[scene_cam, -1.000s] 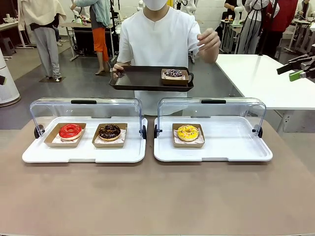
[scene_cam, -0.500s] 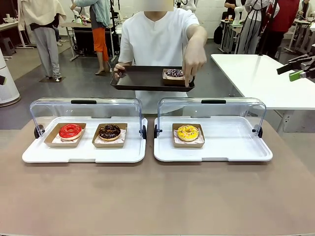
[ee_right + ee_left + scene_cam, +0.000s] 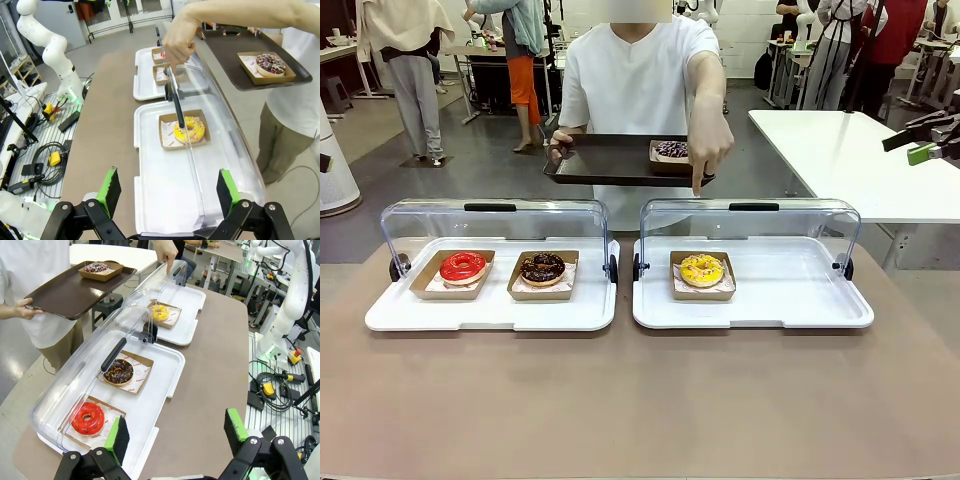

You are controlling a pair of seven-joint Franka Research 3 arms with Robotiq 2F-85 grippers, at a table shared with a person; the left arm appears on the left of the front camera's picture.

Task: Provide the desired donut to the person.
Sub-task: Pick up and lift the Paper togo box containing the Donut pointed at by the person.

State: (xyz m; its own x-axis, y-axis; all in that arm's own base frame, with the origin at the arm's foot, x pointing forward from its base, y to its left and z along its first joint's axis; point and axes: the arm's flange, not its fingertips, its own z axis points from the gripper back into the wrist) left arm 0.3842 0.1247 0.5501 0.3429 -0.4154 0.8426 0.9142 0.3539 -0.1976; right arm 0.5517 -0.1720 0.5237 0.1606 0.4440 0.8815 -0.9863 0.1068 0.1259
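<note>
Left gripper (image 3: 176, 431) and right gripper (image 3: 168, 192) gape empty; person's hand (image 3: 708, 140) points toward yellow donut (image 3: 701, 269), untouched in white tray (image 3: 790, 292); pick and handover remain.

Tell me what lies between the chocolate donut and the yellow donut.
Front view: between the chocolate donut and the yellow donut lie only the two white tray rims, the lids' black hinge knobs and a narrow strip of brown table.

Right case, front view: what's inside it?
One yellow donut in a brown paper tray, on the left part of the white base. The clear lid hides nothing from view.
</note>
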